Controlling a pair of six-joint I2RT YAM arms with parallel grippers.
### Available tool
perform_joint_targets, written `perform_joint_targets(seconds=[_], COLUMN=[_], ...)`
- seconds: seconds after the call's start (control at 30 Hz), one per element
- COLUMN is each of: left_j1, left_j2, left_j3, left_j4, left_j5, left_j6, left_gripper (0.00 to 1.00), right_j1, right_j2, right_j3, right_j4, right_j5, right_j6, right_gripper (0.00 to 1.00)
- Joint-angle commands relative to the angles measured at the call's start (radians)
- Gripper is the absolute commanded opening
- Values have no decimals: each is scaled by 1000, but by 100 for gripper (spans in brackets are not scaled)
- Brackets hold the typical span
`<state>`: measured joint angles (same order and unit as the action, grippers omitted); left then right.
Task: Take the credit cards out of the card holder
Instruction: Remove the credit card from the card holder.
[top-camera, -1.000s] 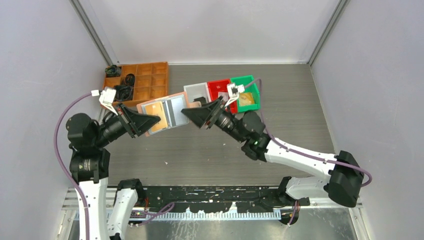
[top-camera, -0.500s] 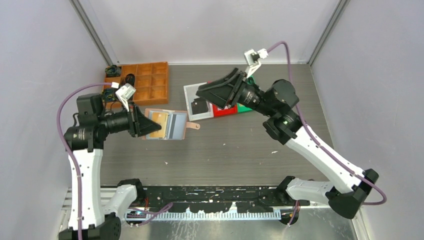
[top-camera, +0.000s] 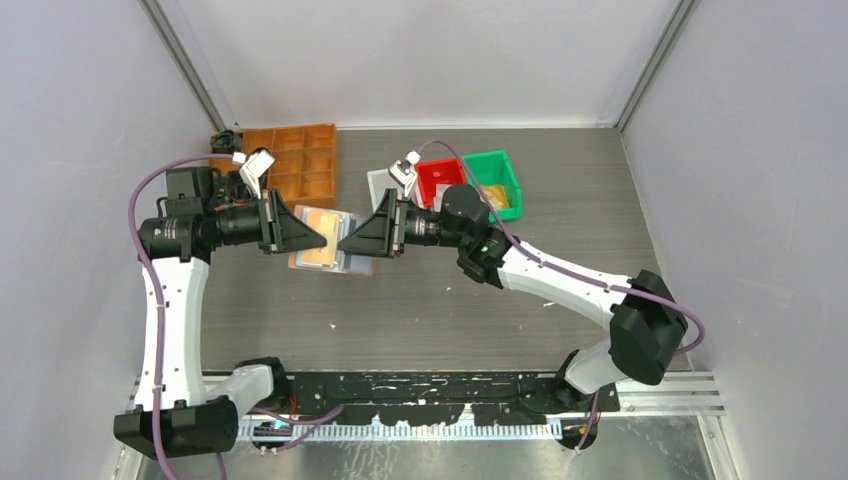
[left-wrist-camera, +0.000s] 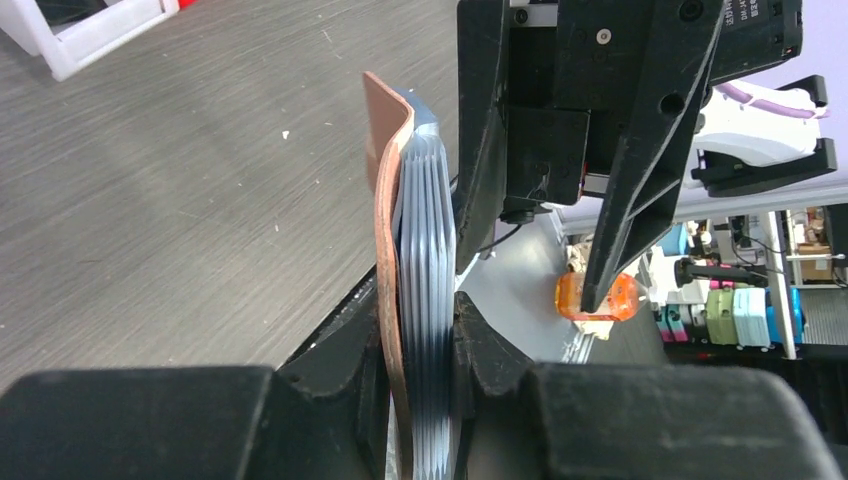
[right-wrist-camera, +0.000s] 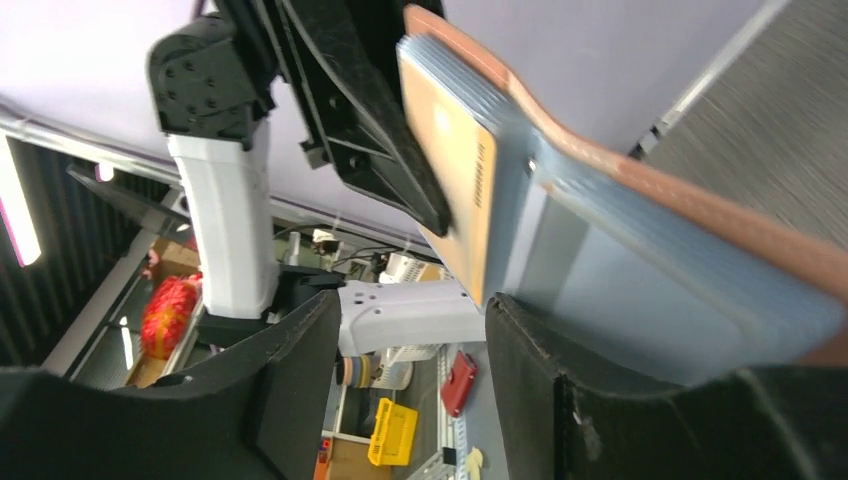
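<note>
Clearly, the left gripper (left-wrist-camera: 420, 335) pinches the unfolded card holder (left-wrist-camera: 384, 200) by one edge and holds it above the table (left-wrist-camera: 150, 180), probably so that its grey pockets (left-wrist-camera: 425, 230) face the other arm; the right gripper (right-wrist-camera: 410, 350) hovers just beside it with fingers spread, apparently aiming at the yellowish card (right-wrist-camera: 452, 170); the small dark print on this card is too blurred to read.

Open salmon-pink card holder (left-wrist-camera: 383, 230) aloft over the table (left-wrist-camera: 180, 180), orange-yellow credit card (right-wrist-camera: 450, 170) in its grey slotted pocket.
</note>
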<state>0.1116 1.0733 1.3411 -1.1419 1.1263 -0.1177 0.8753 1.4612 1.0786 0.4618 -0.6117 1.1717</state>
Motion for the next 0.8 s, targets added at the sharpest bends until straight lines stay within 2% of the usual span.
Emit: perform_joint_targets(seconds=[0.0,0.13,0.33,0.47,0.53,0.63,0.77], left_j1=[3,3,3,2,2,3,2], left_j2=[-44,-48,-86,-136,-156,-156,-140], left_j3=[20,12,-26,-92,-118,-127,-95], left_j4=[48,62,178,321,368,359,296], left_j5=[97,130,202,212,207,186,171], left_j6=[-81,-119,-238,-344,-372,-366,-322], left_gripper=[0,2,2,9,11,15,29], right_j1=[3,9,21,28,34,41,52], right_j2=[27,66,80,80,83,82,54], right_j3=[4,5,18,19,26,39,47], right_j4=[242,310,281,276,271,219,85], right_j5=[-20,-12,1,21,36,64,134], right_j6=[105,144,132,123,120,83,7], right_gripper=[59,55,52,50,46,38,30])
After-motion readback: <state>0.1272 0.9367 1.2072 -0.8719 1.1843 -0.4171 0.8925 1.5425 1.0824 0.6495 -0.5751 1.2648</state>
